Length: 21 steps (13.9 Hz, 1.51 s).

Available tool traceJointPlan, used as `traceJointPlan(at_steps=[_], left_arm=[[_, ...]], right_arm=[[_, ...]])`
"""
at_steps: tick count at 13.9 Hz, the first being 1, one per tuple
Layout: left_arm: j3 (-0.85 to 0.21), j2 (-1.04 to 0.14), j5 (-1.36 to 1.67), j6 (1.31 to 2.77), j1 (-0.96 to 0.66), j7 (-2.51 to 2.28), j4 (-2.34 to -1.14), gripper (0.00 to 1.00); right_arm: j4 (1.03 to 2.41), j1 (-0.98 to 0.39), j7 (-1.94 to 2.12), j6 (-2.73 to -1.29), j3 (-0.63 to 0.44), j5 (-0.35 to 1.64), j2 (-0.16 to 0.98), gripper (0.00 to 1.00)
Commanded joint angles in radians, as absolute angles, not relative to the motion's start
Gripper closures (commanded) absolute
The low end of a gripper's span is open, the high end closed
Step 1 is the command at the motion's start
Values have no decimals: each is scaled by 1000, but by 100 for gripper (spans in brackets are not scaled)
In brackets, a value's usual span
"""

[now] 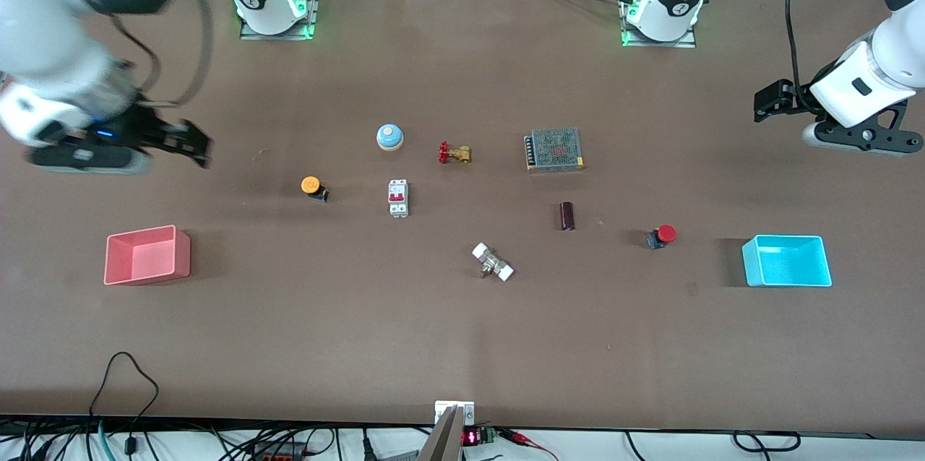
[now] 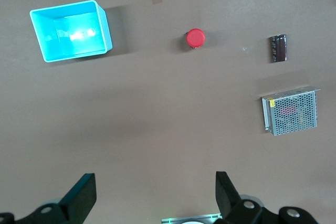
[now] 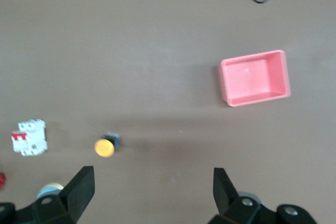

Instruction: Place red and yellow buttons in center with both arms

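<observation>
Buttons first: the yellow button (image 1: 311, 186) sits on the brown table (image 1: 462, 345) toward the right arm's end, beside a white circuit breaker (image 1: 398, 197), with its orange-yellow cap tipped over its short black body. The red button (image 1: 663, 235) rests toward the left arm's end, near the cyan tray (image 1: 786, 261) and beside a small dark cylinder (image 1: 567, 216). Both lie well apart, with the table's middle between them, where a white-capped metal fitting (image 1: 493, 262) lies nearest the front camera. Farther from that camera stand a light-blue dome, a brass valve with a red handle (image 1: 454, 153) and a mesh-covered metal box (image 1: 555, 150). The cyan tray shows only its own bare floor in the left wrist view, and the pink tray (image 1: 147, 254), at the right arm's end, is likewise seen bare inside from the right wrist view. The right gripper (image 1: 189, 144) hangs in the air over bare table above the pink tray's end, its fingers spread wide with nothing between them; its wrist view looks down on the yellow button and the pink tray. The left gripper (image 1: 770, 101) hangs over the table's edge at the left arm's end, fingers also spread apart and holding nothing, and its wrist view takes in the red button, the cyan tray, the cylinder and the mesh box.
</observation>
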<state>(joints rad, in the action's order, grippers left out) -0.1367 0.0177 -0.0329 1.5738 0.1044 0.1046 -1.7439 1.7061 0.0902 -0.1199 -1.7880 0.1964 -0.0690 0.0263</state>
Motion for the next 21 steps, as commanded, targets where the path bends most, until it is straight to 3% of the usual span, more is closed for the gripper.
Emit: traceJointPlan(at_steps=[1,4,21], left_arm=[[-143,5,-14,1548,112,100,-1713,0],[-143,5,-14,1546,112,100,-1712,0],[-133,-21,-25,1545,114,97,-1672,0]], right_arm=[[1576,69,-61,-1579,123,-40,44,0],[1542,66,-66,-1455,117,-34,44,0],[1542,52,-75,-1493,132,-21,48,0]])
